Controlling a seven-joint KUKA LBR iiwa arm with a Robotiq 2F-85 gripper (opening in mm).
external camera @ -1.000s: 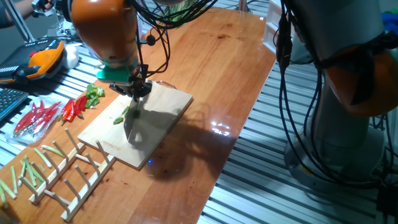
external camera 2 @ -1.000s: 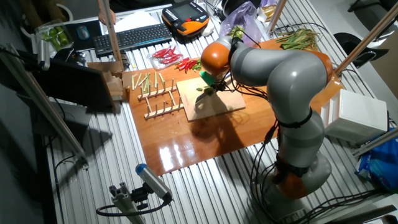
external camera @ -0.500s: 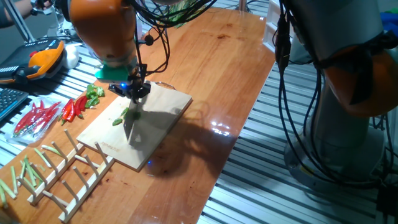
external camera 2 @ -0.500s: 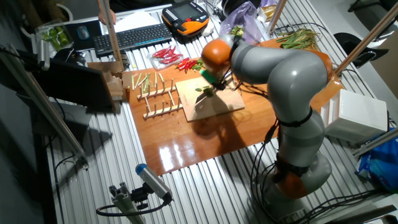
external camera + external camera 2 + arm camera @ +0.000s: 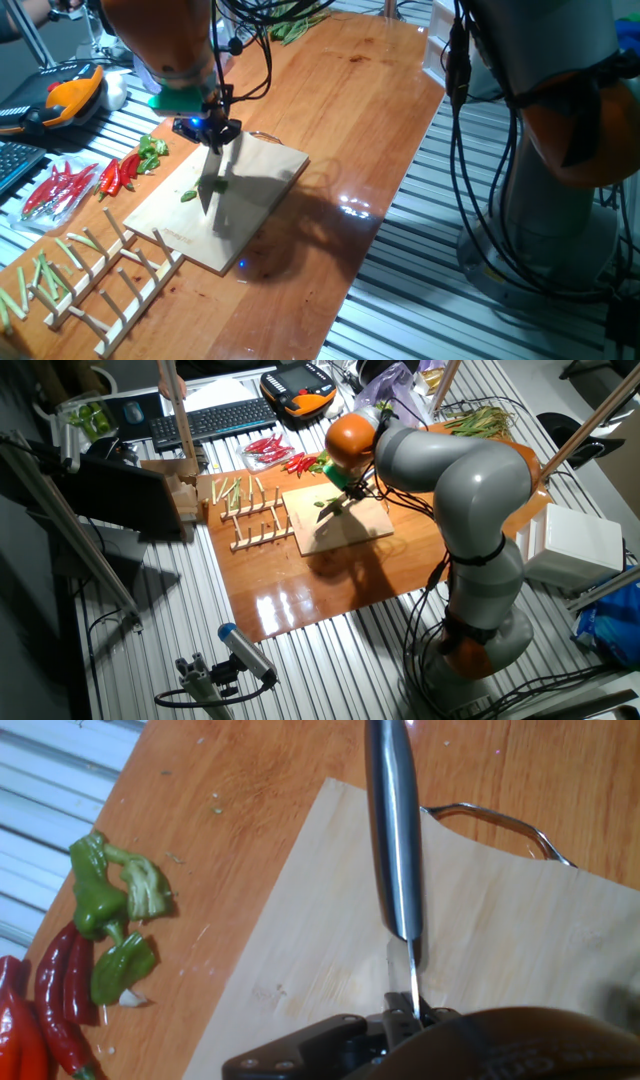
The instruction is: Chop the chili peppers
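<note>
A: We log the pale rectangular wooden cutting board [image 5: 222, 206] lying flat on the glossy orange-brown wooden tabletop [image 5: 355, 110], a thin wire handle showing at one edge in the hand view. It sits under the arm, presumably so the blade has a sacrificial surface.

B: And the pincer [image 5: 207, 128]?

A: It hangs above the board, pinching the silver-handled steel kitchen knife [image 5: 211, 180] by its blade near the handle, blade pointing down toward the wood. From the hand view we look straight along the handle [image 5: 394, 830] and the blade's spine; the grip keeps the edge in line with the arm's vertical travel, which we judge suits a chopping stroke.

B: Where are the small bright-green chili pieces?

A: Two little glossy green bits [image 5: 189, 195] lie on the board just beside the blade; one bit seems to sit at the blade itself, though we cannot tell whether it touches. In the other fixed view they read as a green fleck under the hand [image 5: 327, 505].

B: The blade tip, is it on the wood?

A: We cannot tell; it looks just above or barely at the surface.

B: Off the board?

A: A cluster of wrinkled green pepper pieces [image 5: 112, 905] and slender red chilies [image 5: 50, 995] lie on the tabletop beside the board's edge, likely stock set within reach. Pale green stalk sticks [image 5: 45, 270] rest on the tabletop beside a light wooden pegged rack [image 5: 110, 290] nearer the camera, well apart from the cutting.
</note>
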